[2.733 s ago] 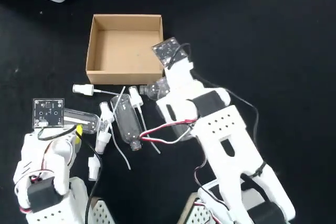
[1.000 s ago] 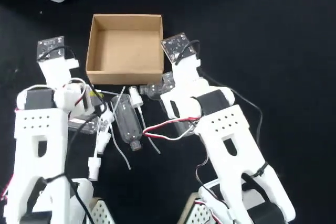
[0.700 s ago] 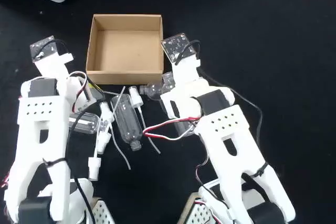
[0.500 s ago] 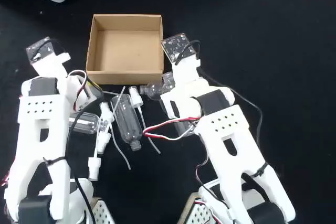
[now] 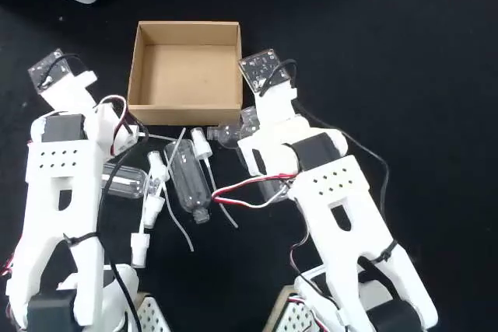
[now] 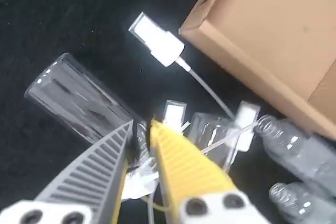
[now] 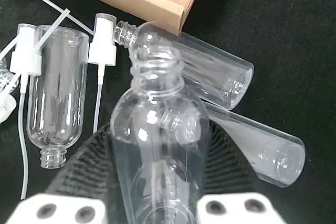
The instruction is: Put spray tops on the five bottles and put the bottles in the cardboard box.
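Just off the cardboard box's (image 5: 185, 114) right front corner, the right end effector (image 7: 157, 136) pinches a clear bottle (image 7: 157, 177) by its body (neck open, pointing toward the box). A second bottle (image 7: 210, 80) and a third bottle (image 7: 257, 142) lie on the black desk (image 5: 405, 75) beside that corner. Near the box's left front corner the left end effector (image 6: 140, 125) hangs with fingers only narrowly parted, gripping nothing, above a lying bottle (image 6: 79, 103); a loose spray top (image 6: 157, 43) lies between that bottle and the box's front wall.
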Motion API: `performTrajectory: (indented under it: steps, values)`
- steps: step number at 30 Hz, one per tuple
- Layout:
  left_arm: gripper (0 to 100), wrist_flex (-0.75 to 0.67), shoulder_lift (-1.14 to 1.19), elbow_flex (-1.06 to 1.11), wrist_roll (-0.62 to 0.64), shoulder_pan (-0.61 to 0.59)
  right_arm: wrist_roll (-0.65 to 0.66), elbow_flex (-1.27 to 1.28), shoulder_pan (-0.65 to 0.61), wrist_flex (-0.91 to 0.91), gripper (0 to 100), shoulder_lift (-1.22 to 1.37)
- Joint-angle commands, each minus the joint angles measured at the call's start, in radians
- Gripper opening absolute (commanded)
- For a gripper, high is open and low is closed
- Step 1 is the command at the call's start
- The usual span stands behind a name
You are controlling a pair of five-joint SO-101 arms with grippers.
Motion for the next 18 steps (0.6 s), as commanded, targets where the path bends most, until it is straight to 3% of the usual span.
performTrajectory:
  steps: [1,10,18]
  values:
    - [11,-0.02,0.002,-0.054,0.11,0.015,0.0,-0.005,0.025,-0.037,5.0,-0.038]
    - [6,-0.02,0.031,-0.116,0.18,0.016,0.0,-0.005,0.025,-0.037,5.0,-0.038]
    - [6,-0.02,0.239,-0.226,0.186,0.01,0.0,-0.005,0.025,-0.035,5.0,-0.038]
